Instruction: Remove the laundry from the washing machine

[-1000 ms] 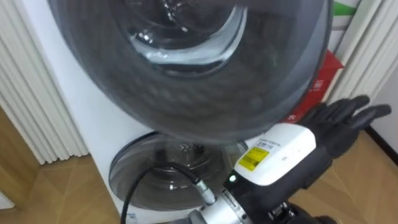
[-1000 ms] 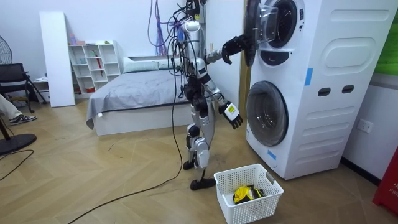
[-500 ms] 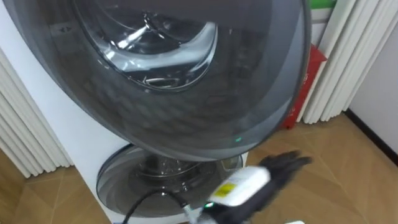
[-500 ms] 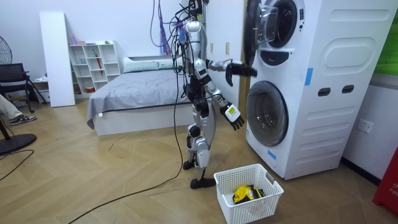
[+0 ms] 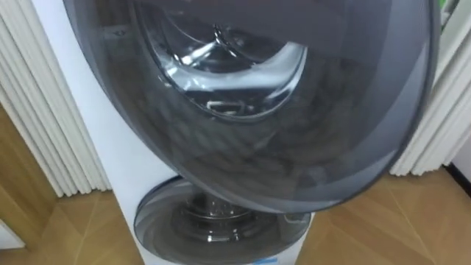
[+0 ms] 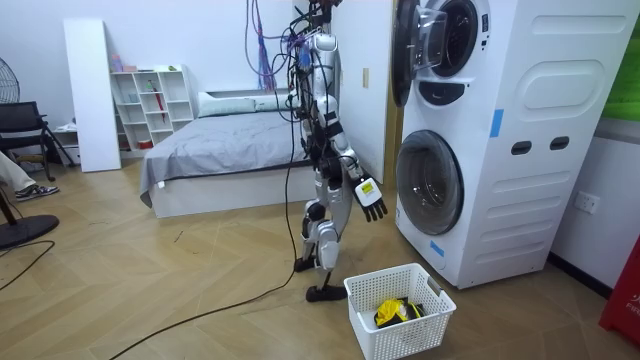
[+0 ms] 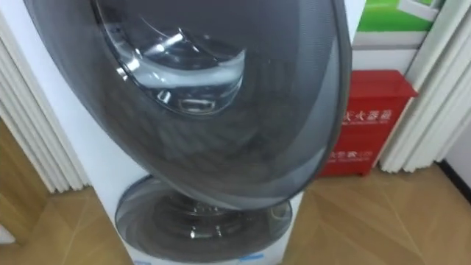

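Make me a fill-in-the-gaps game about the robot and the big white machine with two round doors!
The top round door of the white machine is swung ___.
The bottom round door is ___.
The white basket with yellow clothes in it sits on the ___.
The robot's right hand hangs by its side, fingers relaxed, holding ___.
Missing words: open; shut; floor; nothing.
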You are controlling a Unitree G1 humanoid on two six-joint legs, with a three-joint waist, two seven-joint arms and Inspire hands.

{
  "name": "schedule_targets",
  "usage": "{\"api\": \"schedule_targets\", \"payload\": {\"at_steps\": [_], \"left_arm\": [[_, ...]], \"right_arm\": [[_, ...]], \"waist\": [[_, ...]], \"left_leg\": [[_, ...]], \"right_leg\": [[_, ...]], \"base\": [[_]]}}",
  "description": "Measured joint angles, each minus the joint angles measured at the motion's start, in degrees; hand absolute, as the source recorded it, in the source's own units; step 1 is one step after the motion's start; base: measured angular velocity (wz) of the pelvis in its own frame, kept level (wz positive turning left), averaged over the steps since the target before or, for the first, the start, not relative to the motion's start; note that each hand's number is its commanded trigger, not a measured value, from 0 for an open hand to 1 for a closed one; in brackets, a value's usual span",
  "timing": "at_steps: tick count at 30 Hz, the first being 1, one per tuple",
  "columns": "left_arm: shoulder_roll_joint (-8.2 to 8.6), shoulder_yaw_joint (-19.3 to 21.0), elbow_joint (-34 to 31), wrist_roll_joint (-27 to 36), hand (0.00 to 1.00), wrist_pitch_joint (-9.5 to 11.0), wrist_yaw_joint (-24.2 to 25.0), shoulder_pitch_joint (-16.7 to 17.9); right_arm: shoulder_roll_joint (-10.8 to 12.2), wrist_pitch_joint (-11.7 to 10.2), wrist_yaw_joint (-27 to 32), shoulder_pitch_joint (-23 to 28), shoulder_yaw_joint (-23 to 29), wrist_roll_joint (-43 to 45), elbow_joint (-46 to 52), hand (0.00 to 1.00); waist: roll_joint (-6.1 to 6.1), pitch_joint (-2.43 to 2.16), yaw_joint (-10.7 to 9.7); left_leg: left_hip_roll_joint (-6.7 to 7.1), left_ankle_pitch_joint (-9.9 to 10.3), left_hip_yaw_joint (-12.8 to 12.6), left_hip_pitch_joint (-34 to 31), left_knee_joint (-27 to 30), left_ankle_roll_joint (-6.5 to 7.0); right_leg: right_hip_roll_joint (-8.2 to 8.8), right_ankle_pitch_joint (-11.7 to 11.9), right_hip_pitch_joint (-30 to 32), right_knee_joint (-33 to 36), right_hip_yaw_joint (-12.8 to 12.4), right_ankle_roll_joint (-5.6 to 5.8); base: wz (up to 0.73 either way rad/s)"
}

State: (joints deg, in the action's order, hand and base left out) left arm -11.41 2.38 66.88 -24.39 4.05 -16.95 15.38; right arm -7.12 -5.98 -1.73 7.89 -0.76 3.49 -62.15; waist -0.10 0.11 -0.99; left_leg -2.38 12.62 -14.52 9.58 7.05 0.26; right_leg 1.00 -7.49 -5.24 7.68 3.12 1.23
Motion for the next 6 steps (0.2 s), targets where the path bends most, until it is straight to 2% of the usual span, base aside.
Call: {"api": "schedule_targets", "payload": {"at_steps": [2,4,6], "left_arm": [[1.37,1.29,0.99,0.08,0.0,-1.35,0.36,0.35],[2.86,2.89,1.94,0.22,0.0,-3.53,1.39,-0.32],[4.1,3.22,2.01,0.23,0.0,-5.09,1.84,-0.31]], "right_arm": [[0.23,0.66,-0.39,0.02,-0.26,-3.04,-0.96,0.0],[0.23,1.19,-0.38,0.2,-0.24,-6.64,-2.53,0.0],[0.22,1.85,-0.26,0.45,-0.26,-9.58,-3.08,0.0]], "waist": [[-0.1,0.06,0.66],[-0.59,0.14,1.46],[-0.77,0.15,1.49]], "left_leg": [[0.01,0.06,0.25,0.11,0.0,-0.03],[-0.01,0.44,0.41,0.1,0.14,-0.18],[-0.06,0.57,0.48,0.08,0.49,-0.22]], "right_leg": [[-0.01,-0.13,-0.11,0.0,0.16,-0.06],[-0.02,-0.61,-0.56,0.04,0.22,-0.24],[-0.03,-0.7,-0.68,0.02,0.23,-0.36]], "base": [[0.04],[0.0],[0.0]]}}
